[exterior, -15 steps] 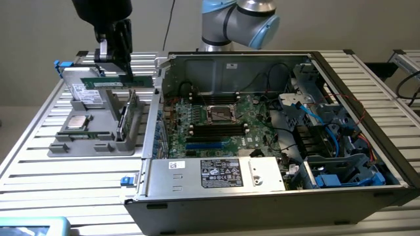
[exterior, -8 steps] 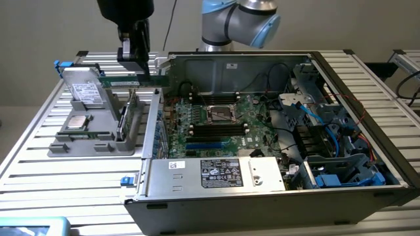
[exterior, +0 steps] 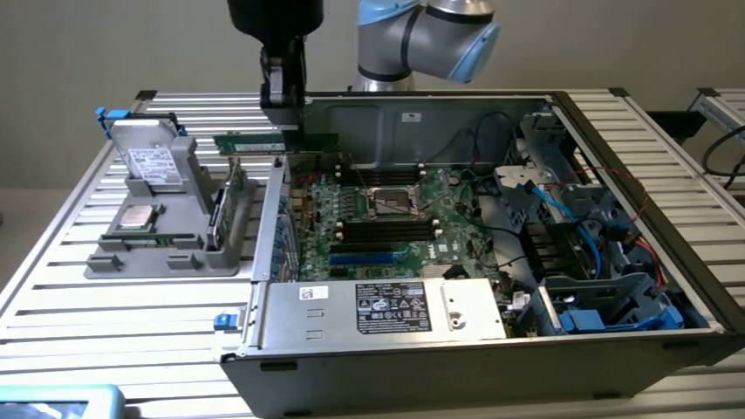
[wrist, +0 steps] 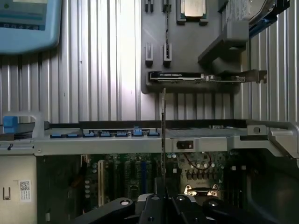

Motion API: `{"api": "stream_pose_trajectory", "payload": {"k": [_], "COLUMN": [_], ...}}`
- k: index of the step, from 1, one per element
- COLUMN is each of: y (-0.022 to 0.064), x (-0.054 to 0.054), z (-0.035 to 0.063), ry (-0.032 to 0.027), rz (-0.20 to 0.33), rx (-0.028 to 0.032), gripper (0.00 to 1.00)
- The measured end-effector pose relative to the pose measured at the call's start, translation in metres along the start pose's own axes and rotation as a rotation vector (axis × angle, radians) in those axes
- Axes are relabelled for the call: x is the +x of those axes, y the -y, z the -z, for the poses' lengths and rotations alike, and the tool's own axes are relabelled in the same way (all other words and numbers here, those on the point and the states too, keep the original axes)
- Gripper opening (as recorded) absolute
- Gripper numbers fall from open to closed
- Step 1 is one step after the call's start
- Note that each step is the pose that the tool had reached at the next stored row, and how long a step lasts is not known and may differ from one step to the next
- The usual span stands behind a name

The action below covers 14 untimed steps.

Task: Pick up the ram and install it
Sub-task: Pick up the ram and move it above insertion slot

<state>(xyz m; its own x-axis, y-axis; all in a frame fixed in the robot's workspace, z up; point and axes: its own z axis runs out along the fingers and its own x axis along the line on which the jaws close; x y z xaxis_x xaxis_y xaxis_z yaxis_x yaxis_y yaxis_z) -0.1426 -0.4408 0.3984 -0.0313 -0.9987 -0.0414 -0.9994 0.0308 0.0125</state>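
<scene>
Currently the grey parts fixture stands at the exterior view's left, outside the case. Just right of it, above the case wall, the gripper is closed almost fully on the ram, which hangs level and on edge. Further right, the black memory slots lie on the motherboard. This carry likely calls for keeping the stick parallel to the slots, untilted, and clear of the wall

The arm comes in from the far side with its wrist pointing straight down. The claw hangs vertical, pinched nearly closed, seemingly clamped on the ram.
</scene>
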Motion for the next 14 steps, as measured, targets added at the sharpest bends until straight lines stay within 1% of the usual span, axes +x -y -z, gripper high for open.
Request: {"api": "stream_pose_trajectory", "payload": {"k": [7, 14], "y": [0.0319, 0.0637], "x": [-0.001, -0.004], "z": [0.0001, -0.0016], "ry": [-0.0013, -0.0031], "rz": [0.0, 0.0], "rx": [0.0003, 0.003], "gripper": [0.12, 0.12]}}
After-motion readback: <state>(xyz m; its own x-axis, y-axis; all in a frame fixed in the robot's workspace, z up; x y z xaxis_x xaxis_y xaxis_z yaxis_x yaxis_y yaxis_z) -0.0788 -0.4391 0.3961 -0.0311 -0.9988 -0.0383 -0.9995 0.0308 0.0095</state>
